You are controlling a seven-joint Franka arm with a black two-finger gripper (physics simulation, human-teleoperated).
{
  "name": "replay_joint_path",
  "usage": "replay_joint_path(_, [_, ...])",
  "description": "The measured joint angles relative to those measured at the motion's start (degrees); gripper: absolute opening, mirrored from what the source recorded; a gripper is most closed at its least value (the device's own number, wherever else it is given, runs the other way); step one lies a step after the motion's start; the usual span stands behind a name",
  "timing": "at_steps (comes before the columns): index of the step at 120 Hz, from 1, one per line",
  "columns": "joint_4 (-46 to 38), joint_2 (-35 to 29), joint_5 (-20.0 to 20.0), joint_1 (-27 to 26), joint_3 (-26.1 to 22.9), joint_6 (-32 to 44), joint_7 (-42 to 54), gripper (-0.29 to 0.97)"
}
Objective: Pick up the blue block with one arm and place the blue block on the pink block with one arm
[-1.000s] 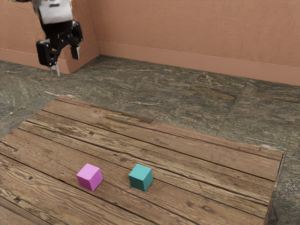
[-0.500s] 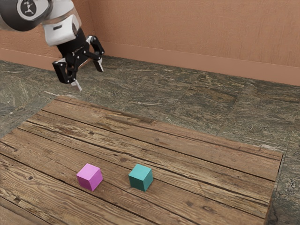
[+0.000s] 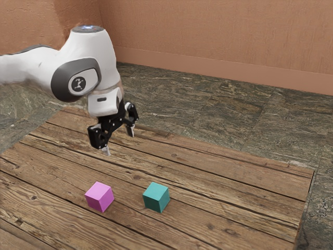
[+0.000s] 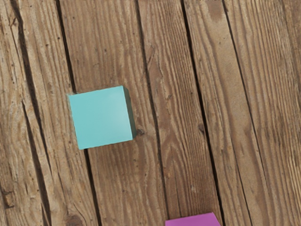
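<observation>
Arm dropped and swung toward the exterior view's right since half a second ago. Gripper [image 3: 118,139] now hangs above the wooden table [image 3: 234,174], fingers spread, nothing between them. Blocks unmoved. One blue block [image 3: 156,197], one pink block [image 3: 99,196], both flat on the planks, near each other but not touching, blue to the exterior view's right of pink. Wrist view: blue block below the hand.
</observation>
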Motion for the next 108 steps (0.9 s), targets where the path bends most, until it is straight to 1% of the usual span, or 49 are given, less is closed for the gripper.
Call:
replay_joint_path(5, [1.05, 3.26, 0.14, -0.02, -0.61, 1.18, 0.13, 0.68])
replay_joint_path(10, [1.36, 5.08, 0.82, 0.00, -1.13, 2.20, 0.62, 0.68])
replay_joint_path(24, [-0.82, 6.24, 2.79, -0.23, -1.85, 3.68, 3.99, 0.68])
replay_joint_path(46, [-2.34, 7.36, 4.98, -0.42, -2.21, 4.12, 21.08, 0.68])
replay_joint_path(61, [-2.52, 8.51, 5.04, 3.16, -5.94, 6.71, 35.30, 0.68])
replay_joint_path(76, [-4.33, 10.40, 4.75, 4.51, -7.94, 10.00, 47.51, 0.68])
replay_joint_path(84, [-4.60, 11.86, 4.25, 3.87, -8.93, 11.98, 53.09, 0.68])
replay_joint_path(99, [-4.70, 14.10, 2.67, -0.23, -9.65, 15.18, 61.99, 0.68])
replay_joint_path(108, [-4.71, 14.79, 2.26, -0.28, -9.32, 16.75, 66.51, 0.68])
